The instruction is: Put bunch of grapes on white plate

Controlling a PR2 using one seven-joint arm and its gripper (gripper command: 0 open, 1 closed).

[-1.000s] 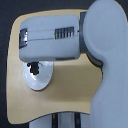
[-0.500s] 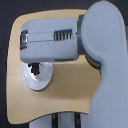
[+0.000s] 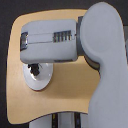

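Note:
The white plate (image 3: 44, 82) lies on the wooden table near the exterior view's left, partly covered by my grey forearm (image 3: 50, 44). A small dark clump (image 3: 34, 69) rests on the plate's upper part, just below the forearm's end. It looks like the bunch of grapes, but at this size I cannot separate it from my fingertips. My gripper points down from the forearm's left end; its jaws are hidden beneath the arm.
The tan table (image 3: 65, 95) has rounded corners and a dark floor around it. My large grey upper arm and shoulder (image 3: 105, 60) cover the table's right side. A pale base (image 3: 62, 120) shows at the bottom edge.
The forearm has shifted only slightly over the plate. The dark clump stays at about the same spot on the plate.

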